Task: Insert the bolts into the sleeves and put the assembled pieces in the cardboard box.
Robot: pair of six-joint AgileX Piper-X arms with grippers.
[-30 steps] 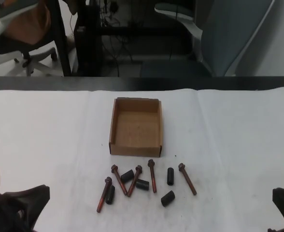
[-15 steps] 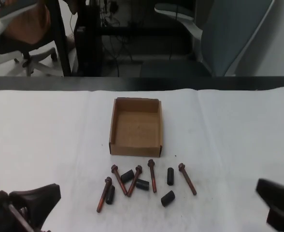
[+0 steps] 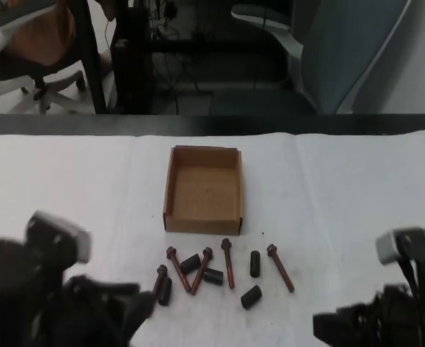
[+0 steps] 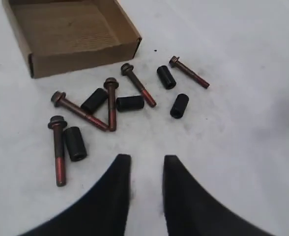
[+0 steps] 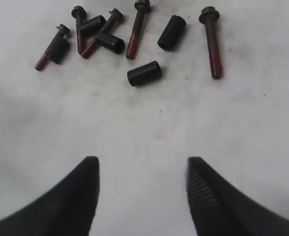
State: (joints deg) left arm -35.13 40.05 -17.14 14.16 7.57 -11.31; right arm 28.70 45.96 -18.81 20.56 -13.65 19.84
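Left claw point(image 4: 145, 169): two dark fingers a narrow gap apart, gripping nothing, held above the white bench point(image 4: 243, 147). Right claw point(image 5: 142, 169): fingers spread wide, likewise gripping nothing. In the high view the left arm point(image 3: 46, 303) and the right arm point(image 3: 393, 311) stand at the near edge of the bench, one to each side of the parts.

Ahead of both claws lie five bolts point(image 4: 58, 147), reddish with dark flanged heads, and five short black sleeves point(image 4: 75, 143), all separate pieces in one loose cluster. Nearest the left claw, a bolt and a sleeve lie side by side. Nearest the right claw is a lone sleeve point(image 5: 144, 73), apart from the others.

Beyond the cluster stands the open-topped cardboard box point(image 3: 202, 223), its near wall just past the bolt heads and not touching them.

Behind the bench's dark far edge are a white office chair point(image 3: 24, 58), a grey-blue chair point(image 3: 342, 50) and dark desk legs point(image 3: 89, 65).
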